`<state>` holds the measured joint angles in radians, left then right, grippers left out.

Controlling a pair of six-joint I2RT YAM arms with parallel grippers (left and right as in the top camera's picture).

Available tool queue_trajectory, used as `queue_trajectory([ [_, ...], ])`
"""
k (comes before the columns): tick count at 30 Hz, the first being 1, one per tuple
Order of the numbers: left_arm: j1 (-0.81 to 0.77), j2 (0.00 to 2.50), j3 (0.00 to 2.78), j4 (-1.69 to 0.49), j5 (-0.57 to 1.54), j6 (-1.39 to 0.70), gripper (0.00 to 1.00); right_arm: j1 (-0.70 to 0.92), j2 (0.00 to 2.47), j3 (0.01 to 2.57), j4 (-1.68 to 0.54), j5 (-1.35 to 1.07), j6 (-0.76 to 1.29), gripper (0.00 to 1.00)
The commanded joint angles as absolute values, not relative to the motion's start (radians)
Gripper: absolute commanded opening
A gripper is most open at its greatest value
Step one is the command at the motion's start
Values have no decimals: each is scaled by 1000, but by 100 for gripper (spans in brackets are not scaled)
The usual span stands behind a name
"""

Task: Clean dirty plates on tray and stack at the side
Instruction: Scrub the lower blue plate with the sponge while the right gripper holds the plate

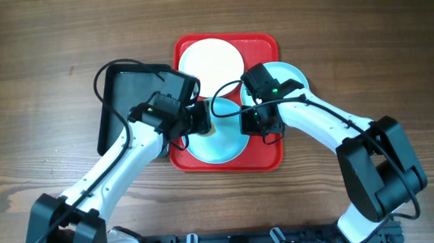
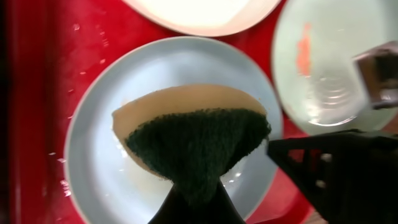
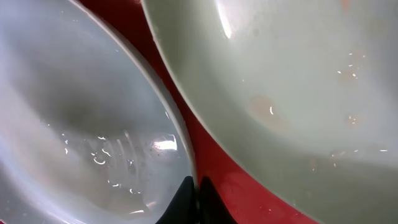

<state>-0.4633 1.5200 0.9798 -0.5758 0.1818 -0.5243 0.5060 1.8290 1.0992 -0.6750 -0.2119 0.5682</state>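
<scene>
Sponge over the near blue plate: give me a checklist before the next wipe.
1. Left gripper shut on the sponge: ok.
2. Sponge over the near blue plate: ok.
3. Right gripper gripping any plate: cannot tell.
4. Right blue plate free of orange smear: not ok.
5. White plate apart from the sponge: ok.

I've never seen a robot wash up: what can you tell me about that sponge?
The sponge has a dark green scouring face and a tan foam back. It looks soft, squeezed into a fan shape by the shut left gripper. It sits over the middle of a pale blue plate on the red tray; contact with the plate is unclear.
</scene>
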Motion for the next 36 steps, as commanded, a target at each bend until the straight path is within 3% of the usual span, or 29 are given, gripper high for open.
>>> queue_trajectory([
  [1, -463, 1573, 980, -580, 128, -493, 4, 513, 1844, 1098, -672, -234, 575, 4],
  [12, -463, 1749, 980, -553, 24, -426, 4, 513, 1844, 1098, -672, -234, 564, 4],
  [20, -456, 1880, 980, -551, 214, -421, 4, 513, 1844, 1098, -670, -234, 552, 4],
  [27, -418, 1881, 980, -558, 550, -395, 4, 513, 1844, 1098, -669, -234, 552, 4],
  [36, -411, 1765, 983, -587, 551, -396, 4, 513, 1844, 1098, -666, -234, 552, 4],
])
